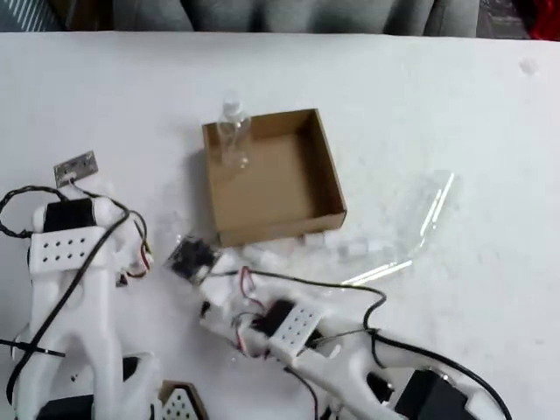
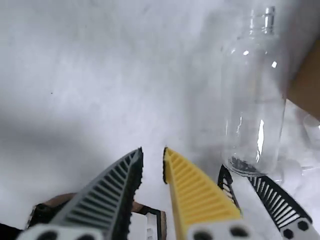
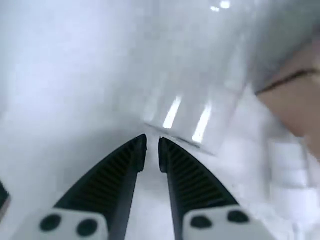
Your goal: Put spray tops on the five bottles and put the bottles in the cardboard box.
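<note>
White table [image 1: 437, 87], cardboard box [image 1: 280, 223] in the middle, and one clear bottle [image 1: 234, 131] already stands in its far corner. The action is at the box's near side. An uncapped bottle [image 2: 252, 100] lies on its side on the table beside the box wall, neck open and long axis horizontal. It sits just beyond the tips of the right gripper [image 3: 152, 145], dead ahead, so the right arm looks the nearer one. That gripper's black fingers [image 2: 272, 200] are almost together with only a sliver between them, gripping nothing; they'd need to spread first. The left gripper [image 2: 152, 157] hangs farther off, the bottle out to one side, its grey and yellow fingers nearly closed and empty.
</note>
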Robot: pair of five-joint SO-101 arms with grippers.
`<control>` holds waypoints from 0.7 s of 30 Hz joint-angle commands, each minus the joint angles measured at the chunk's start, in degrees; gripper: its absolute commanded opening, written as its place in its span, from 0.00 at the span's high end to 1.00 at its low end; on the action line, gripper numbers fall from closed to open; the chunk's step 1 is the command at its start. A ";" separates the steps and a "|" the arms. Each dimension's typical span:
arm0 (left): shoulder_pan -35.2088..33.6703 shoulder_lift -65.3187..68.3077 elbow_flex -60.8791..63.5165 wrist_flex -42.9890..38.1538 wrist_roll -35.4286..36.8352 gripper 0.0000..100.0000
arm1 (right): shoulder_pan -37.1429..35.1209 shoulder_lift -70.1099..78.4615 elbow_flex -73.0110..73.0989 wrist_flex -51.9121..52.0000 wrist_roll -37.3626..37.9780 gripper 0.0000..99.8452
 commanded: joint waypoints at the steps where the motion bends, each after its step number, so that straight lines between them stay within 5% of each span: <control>1: 0.57 0.66 -3.25 -2.02 0.79 0.94 | -0.75 -2.33 -2.02 0.75 0.00 0.98; 10: 0.84 0.66 -3.34 -7.30 3.34 0.93 | 1.71 -28.00 -1.93 28.00 5.89 0.98; 17: 7.60 0.66 -3.34 -8.09 9.93 0.72 | 6.73 -36.35 1.49 32.13 6.59 0.98; 21: 8.92 1.63 -3.34 -9.23 10.99 0.70 | 11.65 -37.32 2.20 32.22 9.76 0.98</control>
